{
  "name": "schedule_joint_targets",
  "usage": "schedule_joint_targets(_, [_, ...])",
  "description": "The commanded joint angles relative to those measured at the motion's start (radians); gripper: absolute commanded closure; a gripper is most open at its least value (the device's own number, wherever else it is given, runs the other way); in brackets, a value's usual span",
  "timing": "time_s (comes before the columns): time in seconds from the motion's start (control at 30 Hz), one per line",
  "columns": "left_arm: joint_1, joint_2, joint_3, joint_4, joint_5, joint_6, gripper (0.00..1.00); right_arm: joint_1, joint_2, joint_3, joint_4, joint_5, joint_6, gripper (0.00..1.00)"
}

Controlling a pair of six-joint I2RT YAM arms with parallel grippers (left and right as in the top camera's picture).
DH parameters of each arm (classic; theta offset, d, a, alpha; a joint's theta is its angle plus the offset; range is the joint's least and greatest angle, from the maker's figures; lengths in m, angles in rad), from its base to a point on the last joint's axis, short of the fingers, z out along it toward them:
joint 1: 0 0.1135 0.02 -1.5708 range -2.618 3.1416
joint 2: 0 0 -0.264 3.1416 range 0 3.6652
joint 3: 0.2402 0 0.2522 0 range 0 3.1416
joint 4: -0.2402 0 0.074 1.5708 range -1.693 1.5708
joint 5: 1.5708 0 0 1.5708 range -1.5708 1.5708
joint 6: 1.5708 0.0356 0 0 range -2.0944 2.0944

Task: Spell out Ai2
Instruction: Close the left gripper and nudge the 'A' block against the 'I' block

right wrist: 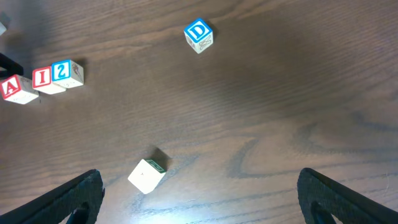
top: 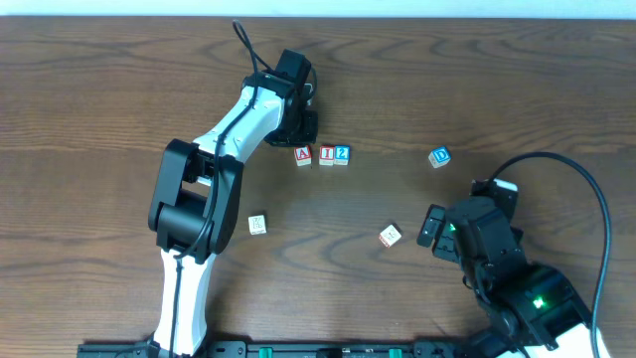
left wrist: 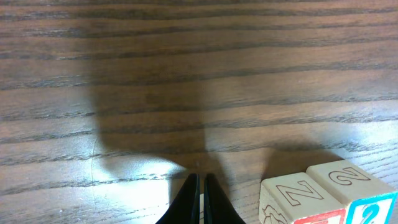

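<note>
Three letter blocks stand in a row, only the I and 2 touching: the red A block, the red I block and the blue 2 block. The right wrist view shows the A, I and 2 at its far left. My left gripper is shut and empty, just behind and left of the A block. In the left wrist view its fingers are together, with the I block and 2 block at the lower right. My right gripper is open and empty.
A blue D block lies apart at the right, also in the right wrist view. A pale block lies in front of my right gripper, seen also in the right wrist view. Another pale block lies near the left arm's elbow.
</note>
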Motion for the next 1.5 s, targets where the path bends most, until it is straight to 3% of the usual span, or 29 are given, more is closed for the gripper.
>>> schedule_joint_targets(0.0, [-0.006,0.011,0.017,-0.003,0.007,0.037,0.94,0.008,-0.004,-0.005,-0.001,0.01,0.013,0.01])
schedule_joint_targets(0.23, [-0.005,0.011,0.017,0.013,-0.01,0.035,0.94,0.008,-0.004,-0.005,-0.001,0.01,0.013,0.01])
schedule_joint_targets(0.4, [0.013,0.011,0.036,0.011,-0.137,-0.036,0.94,0.008,-0.004,-0.005,-0.001,0.01,0.013,0.01])
schedule_joint_targets(0.7, [0.016,0.011,0.053,-0.071,-0.143,-0.144,0.94,0.008,-0.004,-0.005,-0.001,0.01,0.013,0.01])
schedule_joint_targets(0.8, [0.007,0.011,0.053,-0.103,-0.209,-0.182,0.95,0.008,-0.004,-0.005,-0.001,0.01,0.013,0.01])
schedule_joint_targets(1.47, [-0.037,0.011,0.053,-0.132,-0.2,-0.219,0.94,0.008,-0.004,-0.005,-0.001,0.01,0.013,0.01])
